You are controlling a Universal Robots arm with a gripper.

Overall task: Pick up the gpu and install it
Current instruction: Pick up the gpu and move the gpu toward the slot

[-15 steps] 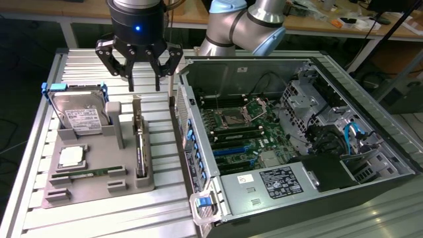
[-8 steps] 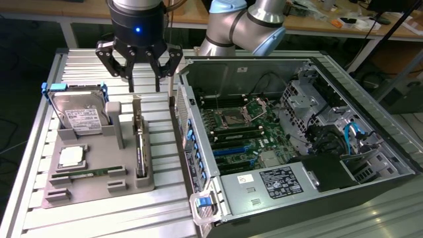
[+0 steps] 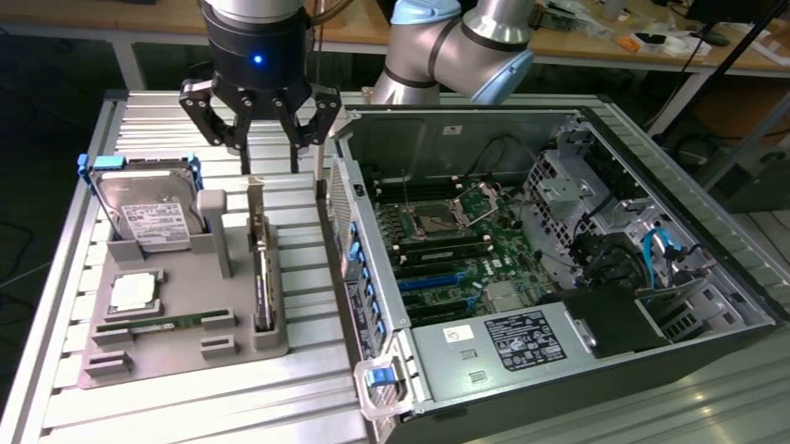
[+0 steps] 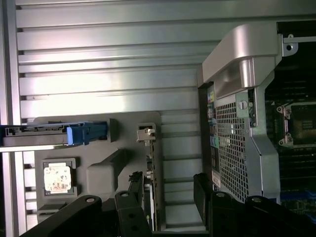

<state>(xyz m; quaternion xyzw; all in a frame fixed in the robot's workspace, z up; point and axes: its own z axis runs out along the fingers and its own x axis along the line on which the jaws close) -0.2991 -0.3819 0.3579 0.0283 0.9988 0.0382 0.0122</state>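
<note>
Exterior view: approach step; your gripper [image 3: 269,157] hangs spread, empty; gpu [image 3: 258,264] at six o'clock needs its edge straddled.

My tool [image 3: 270,153] hangs with fingers spread above one end of the gpu [image 3: 259,268], and the air straight below is free. On the exterior view's left, the grey holder post [image 3: 216,231] and the leaning hard drive [image 3: 151,215] stand near the card. On its right the computer case wall [image 3: 336,213] rises just beside it, leaving narrow gaps.
</note>
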